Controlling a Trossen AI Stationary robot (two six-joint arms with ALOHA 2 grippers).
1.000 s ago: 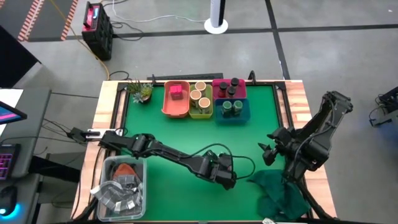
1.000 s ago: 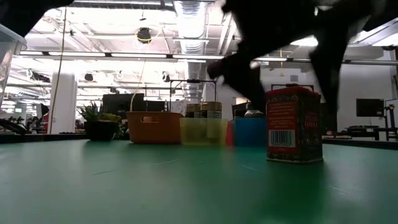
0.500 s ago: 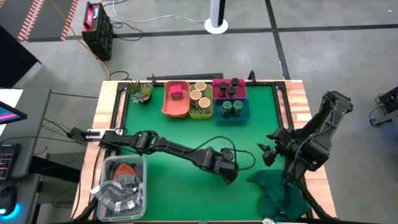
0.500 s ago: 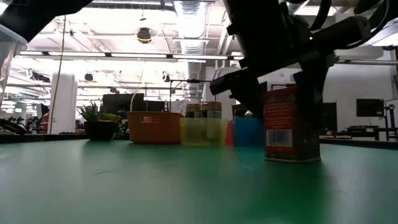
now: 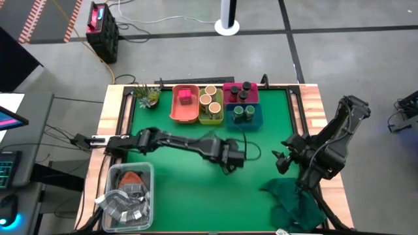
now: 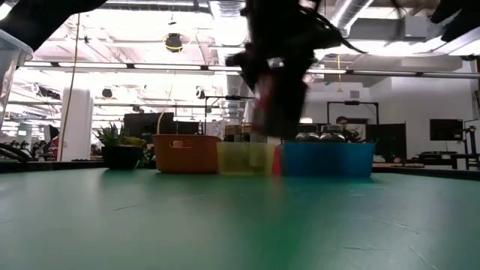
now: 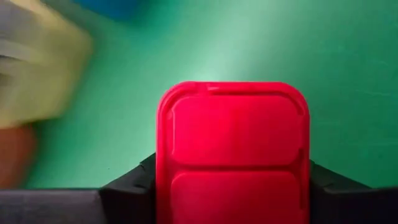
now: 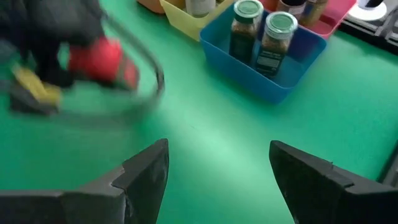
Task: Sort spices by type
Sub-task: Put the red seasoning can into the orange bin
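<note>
My left gripper (image 5: 230,160) is shut on a red spice box (image 7: 233,149) at mid-table, a short way on the near side of the bins. In the low view the box (image 6: 277,105) is blurred and clear of the table. A pink cube box (image 5: 185,97) lies in the orange bin (image 5: 185,112). Tan-topped jars (image 5: 210,98) stand in the yellow-green bin, dark-capped jars (image 5: 240,91) in the pink bin, and green-capped jars (image 8: 261,31) in the blue bin (image 8: 273,81). My right gripper (image 8: 217,180) waits open above the table's right side. My left gripper pinches the red box between its two fingers, one finger (image 7: 127,186) on each of two opposite side walls (image 7: 163,186). The fingers slant down from above, and the box's red lid faces the wrist camera. The box is lifted clear of the table.
The bins stand in a row at the table's far edge, with a small potted plant (image 5: 147,96) to their left. A clear plastic tub (image 5: 127,196) sits at the near left corner. A dark green cloth (image 5: 294,199) lies at the near right, below the right arm.
My left gripper has shut on the red box, which stood on the table. It has lifted the box clear and carried it toward the far edge, nearer the bins, turning as it went.
</note>
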